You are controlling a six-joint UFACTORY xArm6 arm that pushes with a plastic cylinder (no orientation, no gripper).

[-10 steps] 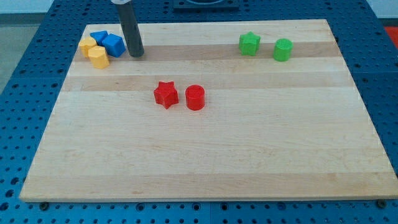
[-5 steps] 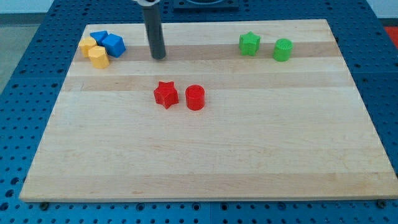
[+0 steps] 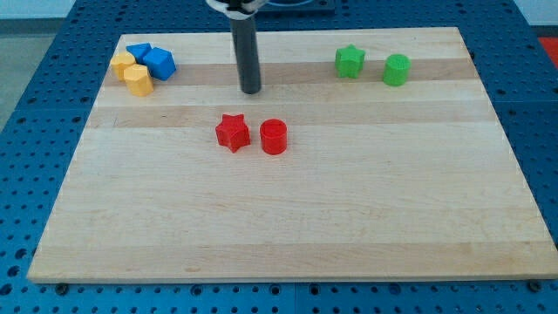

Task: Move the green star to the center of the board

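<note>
Wooden tabletop [image 3: 288, 218], pale planks, set on a blue perforated base [image 3: 35, 105]. Eight blocks counted — two green, two red, two blue, two yellow.

Green pair, view's upper right: green star [image 3: 350, 61] with a green cylinder [image 3: 396, 69] just beside it on the right, apart by a small gap. Star sits near the top edge, well away from the tabletop's middle.

Red pair, left of centre: red star [image 3: 232, 133] and red cylinder [image 3: 273, 137], side by side, not touching.

Upper-left cluster of four, packed together: blue block [image 3: 159, 63], second blue block [image 3: 138, 51] behind it, yellow block [image 3: 138, 79] in front, second yellow block [image 3: 122, 63] at far left. Shapes of these not clear.

No claw on this arm — only a dark rod. My tip [image 3: 251, 90] rests on the tabletop above the red pair, between the cluster and the green star, touching no block.
</note>
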